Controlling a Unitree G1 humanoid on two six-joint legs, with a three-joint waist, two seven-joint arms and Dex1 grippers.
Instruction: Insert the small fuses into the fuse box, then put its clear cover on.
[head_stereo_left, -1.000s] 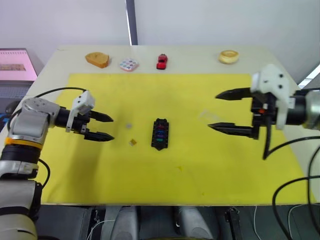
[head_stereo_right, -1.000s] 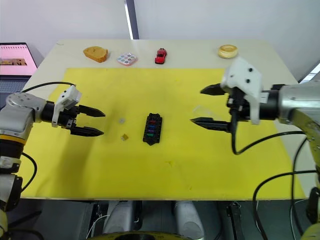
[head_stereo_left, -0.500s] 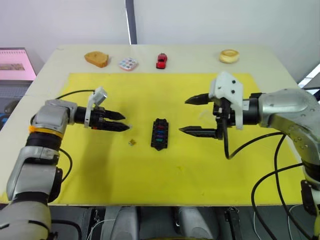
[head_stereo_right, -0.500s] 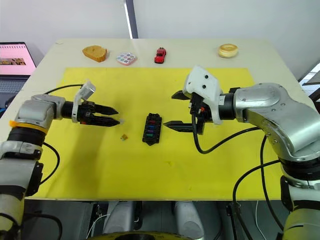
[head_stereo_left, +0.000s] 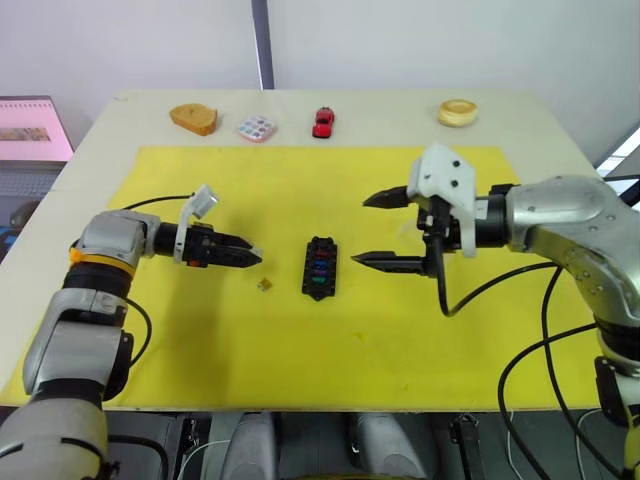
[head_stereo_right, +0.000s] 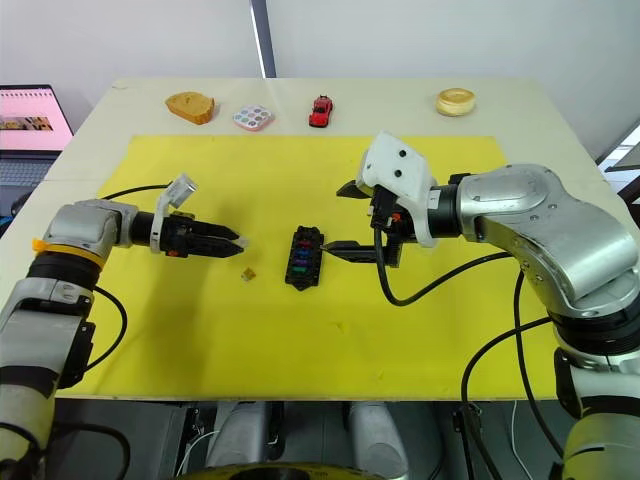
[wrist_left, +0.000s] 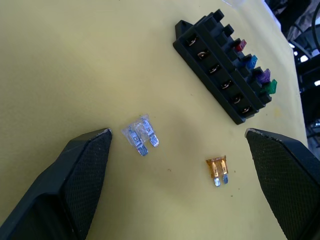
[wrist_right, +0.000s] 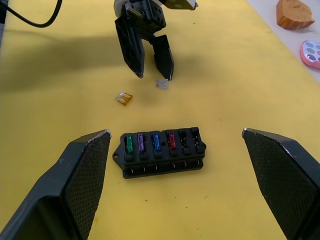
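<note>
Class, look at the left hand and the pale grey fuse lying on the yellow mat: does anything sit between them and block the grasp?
Nothing visible does. The left hand is open over the grey fuse, which lies flat on bare yellow mat between its fingers. The amber fuse lies apart beside it, and the fuse box is farther off.

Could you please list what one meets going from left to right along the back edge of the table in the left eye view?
Orange-brown wedge-shaped block → white tile with pastel dots → small red toy car → pale yellow round ring.
</note>
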